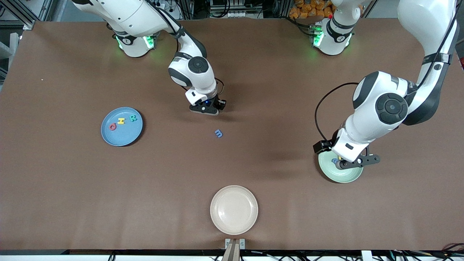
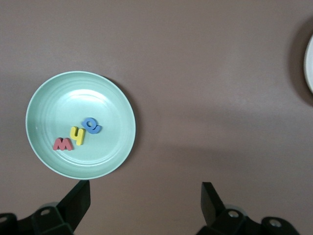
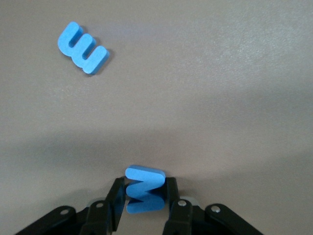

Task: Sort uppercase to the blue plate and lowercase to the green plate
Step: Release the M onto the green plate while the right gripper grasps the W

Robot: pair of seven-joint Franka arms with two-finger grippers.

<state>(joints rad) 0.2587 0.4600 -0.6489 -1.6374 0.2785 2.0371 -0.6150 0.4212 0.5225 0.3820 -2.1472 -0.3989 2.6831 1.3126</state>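
**Two blue letters left, one already between the right fingers**

Two blue letters remain off the plates. The right gripper (image 3: 144, 208), low over the table at upper centre of the front view, has its fingers closed on the big blue letter (image 3: 144, 190), which lies flat between them. The small blue m (image 1: 218, 133) lies flat on the table just below that gripper in the front view, nearer the camera, its long axis slanted.

The blue plate (image 1: 121, 139) sits at mid-left of the front view, toward the right arm's end, with the red Q (image 1: 112, 126), yellow H (image 1: 121, 121) and green R (image 1: 133, 117) in a row along its upper part. The lower part is bare, so there is room for the held letter. The path to it across the table looks open.

The left gripper (image 2: 145, 193) hangs over the green plate (image 2: 44, 103) at lower right of the front view, fingers spread wide and empty. That plate holds the red w (image 2: 63, 144), yellow h (image 2: 78, 135) and blue a (image 2: 91, 125). The cream plate (image 1: 233, 209) at bottom centre holds nothing. The small m is nearer the right arm.
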